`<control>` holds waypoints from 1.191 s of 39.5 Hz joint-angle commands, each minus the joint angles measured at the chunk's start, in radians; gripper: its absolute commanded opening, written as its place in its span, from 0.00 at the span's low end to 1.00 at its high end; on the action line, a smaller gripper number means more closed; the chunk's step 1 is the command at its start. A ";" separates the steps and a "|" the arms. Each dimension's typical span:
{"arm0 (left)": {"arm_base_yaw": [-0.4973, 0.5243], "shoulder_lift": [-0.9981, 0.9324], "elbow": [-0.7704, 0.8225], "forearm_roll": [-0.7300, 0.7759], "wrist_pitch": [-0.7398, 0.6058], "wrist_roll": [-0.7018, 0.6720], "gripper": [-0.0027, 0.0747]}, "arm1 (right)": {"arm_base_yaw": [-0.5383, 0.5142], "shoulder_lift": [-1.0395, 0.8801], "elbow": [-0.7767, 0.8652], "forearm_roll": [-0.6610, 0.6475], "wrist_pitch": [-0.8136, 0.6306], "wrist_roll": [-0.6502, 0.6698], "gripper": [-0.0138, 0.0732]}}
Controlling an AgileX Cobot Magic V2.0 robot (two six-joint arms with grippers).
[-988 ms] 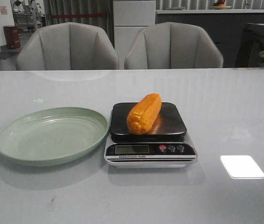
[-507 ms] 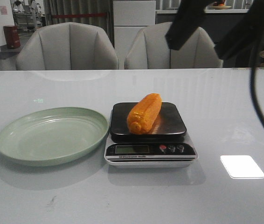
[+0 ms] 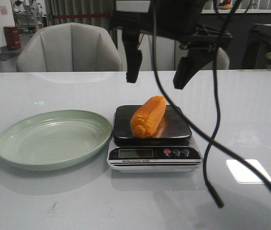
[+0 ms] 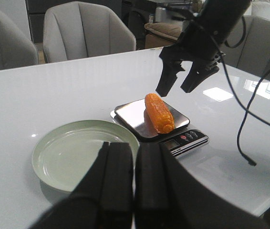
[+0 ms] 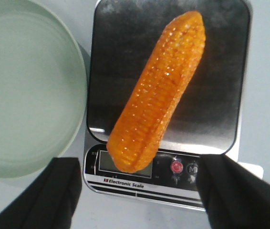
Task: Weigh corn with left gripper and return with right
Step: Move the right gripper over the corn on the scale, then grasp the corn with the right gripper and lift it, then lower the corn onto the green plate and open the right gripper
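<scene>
From the front, the corn (image 3: 148,116) lies on the scale (image 3: 153,152), beside the plate (image 3: 16,143). The right gripper (image 3: 160,74) hangs above it, fingers spread wide. Weighing looks done.

From the left wrist, the left gripper (image 4: 134,179) is pressed together, holding nothing, high above the table.

From the right wrist, the corn sits under the open fingers (image 5: 235,195). Lifting it off is still left.

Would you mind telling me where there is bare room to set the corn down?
The round pale-green plate, left of the black-topped scale, holds nothing. Bare table lies right of the scale. Its platform is crowded: orange corn cob, open right gripper above.
</scene>
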 commanded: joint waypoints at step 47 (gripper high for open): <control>0.002 0.002 -0.021 0.000 -0.082 0.000 0.20 | 0.247 0.254 -0.342 -0.009 -0.159 0.063 0.35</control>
